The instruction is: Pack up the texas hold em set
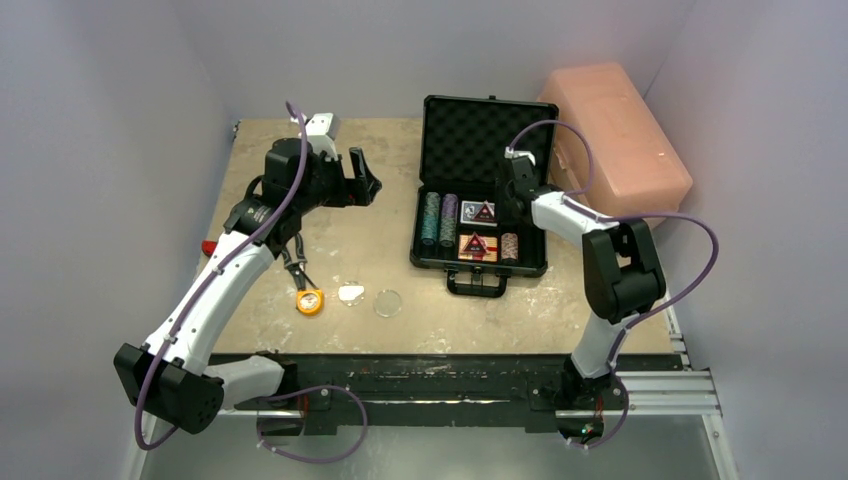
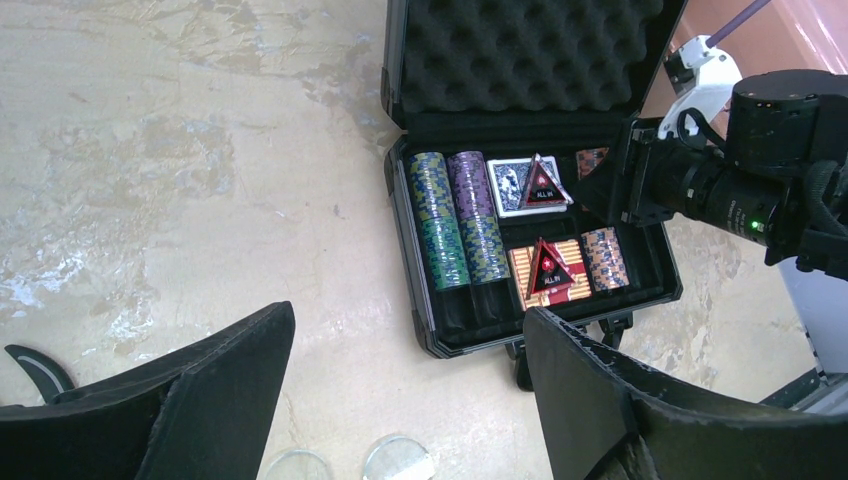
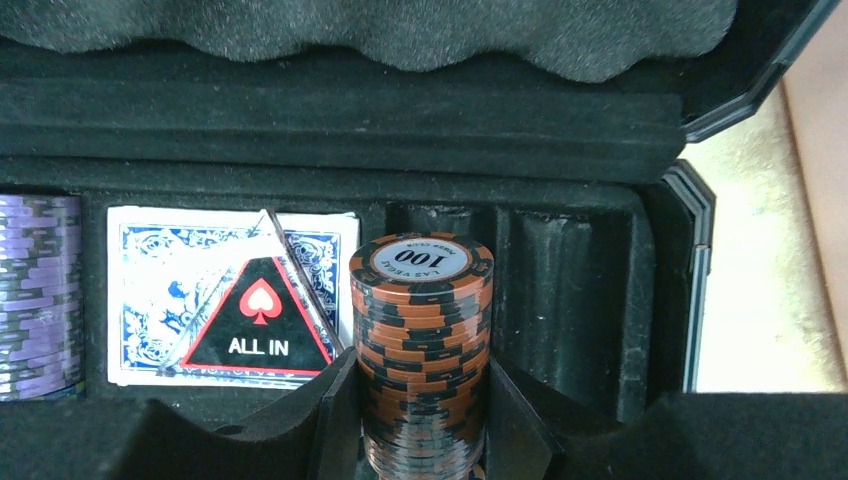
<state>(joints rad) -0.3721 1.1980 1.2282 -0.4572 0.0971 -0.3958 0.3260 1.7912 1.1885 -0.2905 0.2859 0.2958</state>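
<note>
Right wrist view puts us over the open briefcase (image 3: 560, 130), where the right end effector (image 3: 420, 425) is clamped on a stack of brown chips (image 3: 422, 340), one finger pressed against each side of it, in the compartment just right of the blue card deck (image 3: 150, 290). A black triangular "ALL IN" marker (image 3: 258, 325) leans on that deck, and the purple chips (image 3: 35, 295) sit in the slot to its left. From the left wrist view we also see the teal chips (image 2: 435, 220) beside the purple ones, a red card deck (image 2: 520, 280) with its own triangle in the front row, and a second brown stack (image 2: 605, 258) next to it. The briefcase lies on the desk (image 1: 400, 140) toward its far right, its foam-lined lid standing up and its handle facing the arms, just beside a pink box (image 1: 620, 130). Two clear discs (image 1: 388, 302) lie on the desk near the front, close to an orange tape measure (image 1: 310, 301). The left end effector (image 1: 362, 178) hangs above the desk left of the briefcase, its fingers wide apart and holding nothing.
</note>
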